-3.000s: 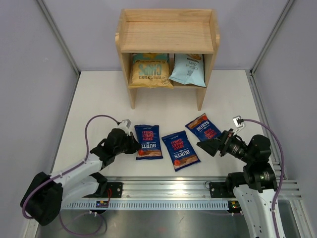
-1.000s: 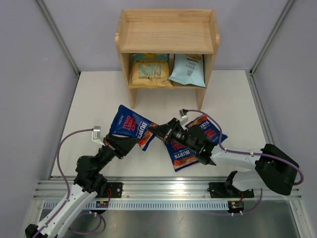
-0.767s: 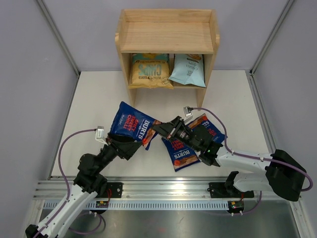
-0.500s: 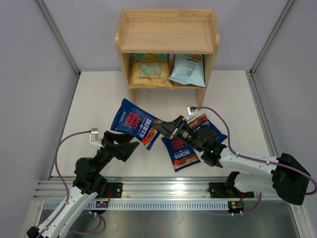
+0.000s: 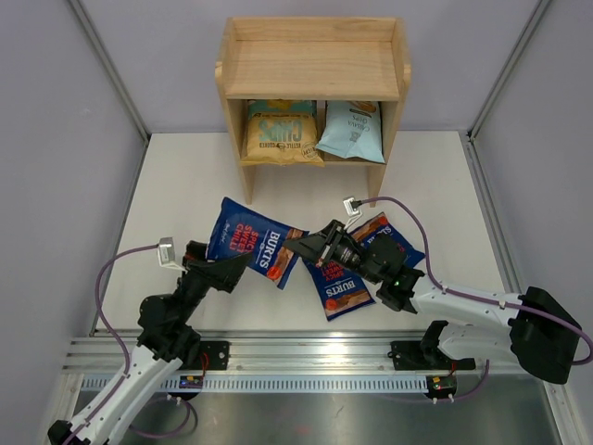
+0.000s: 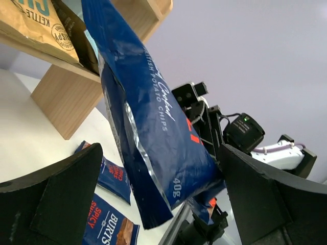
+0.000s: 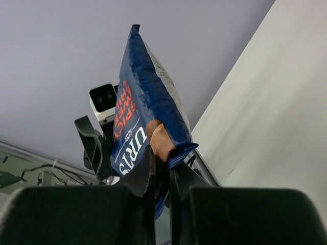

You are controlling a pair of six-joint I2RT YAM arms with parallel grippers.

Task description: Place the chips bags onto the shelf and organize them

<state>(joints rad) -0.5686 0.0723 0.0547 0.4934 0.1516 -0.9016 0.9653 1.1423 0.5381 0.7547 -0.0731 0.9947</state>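
A dark blue Burts chips bag hangs in the air over the table's front middle. My right gripper is shut on its right edge; the right wrist view shows the pinched edge. My left gripper stands open just below the bag's left end. In the left wrist view the bag hangs between the spread fingers, apart from them. Two more Burts bags lie flat: one in the middle, one partly under the right arm. The shelf holds a tan bag and a pale blue bag on its lower tier.
The shelf's top tier is bare wood. Metal frame posts rise at both back corners. An aluminium rail runs along the table's near edge, with both arm bases on it.
My left gripper has lifted the blue bag, opened and let go of it. The right gripper has closed on the bag and now holds it.
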